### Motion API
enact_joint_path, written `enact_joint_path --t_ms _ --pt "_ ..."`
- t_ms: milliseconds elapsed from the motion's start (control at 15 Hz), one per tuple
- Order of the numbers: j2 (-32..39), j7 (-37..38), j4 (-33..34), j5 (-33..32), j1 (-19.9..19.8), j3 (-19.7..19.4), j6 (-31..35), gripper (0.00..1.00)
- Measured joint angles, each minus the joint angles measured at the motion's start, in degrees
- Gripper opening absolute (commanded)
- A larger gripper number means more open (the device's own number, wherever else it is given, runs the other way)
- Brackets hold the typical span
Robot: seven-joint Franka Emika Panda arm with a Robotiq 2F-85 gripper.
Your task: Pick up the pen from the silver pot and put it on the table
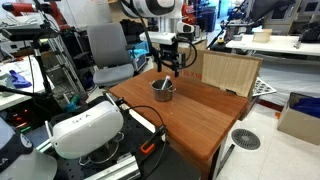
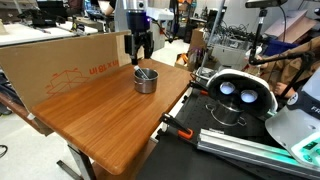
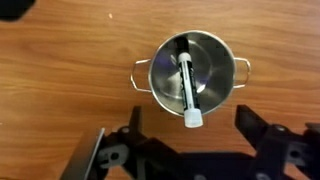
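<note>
Pen (image 3: 187, 80) aslant inside silver pot (image 3: 216, 68), just below the wide-spread end effector (image 3: 192, 135), clear of it

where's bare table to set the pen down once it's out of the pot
Most of the table is bare: the long stretch from the silver pot to the near edge. Tight only at the pot, under the tool, beside the pale board.
</note>
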Motion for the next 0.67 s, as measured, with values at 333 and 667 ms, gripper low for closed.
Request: enact_joint_path --t_ms 333,667 --pt "3.59 2.15 2.73 -0.56 0.46 0.08 0.00 0.90" --pt "5.82 3.42 4.75 -0.93 0.86 0.08 0.00 0.42"
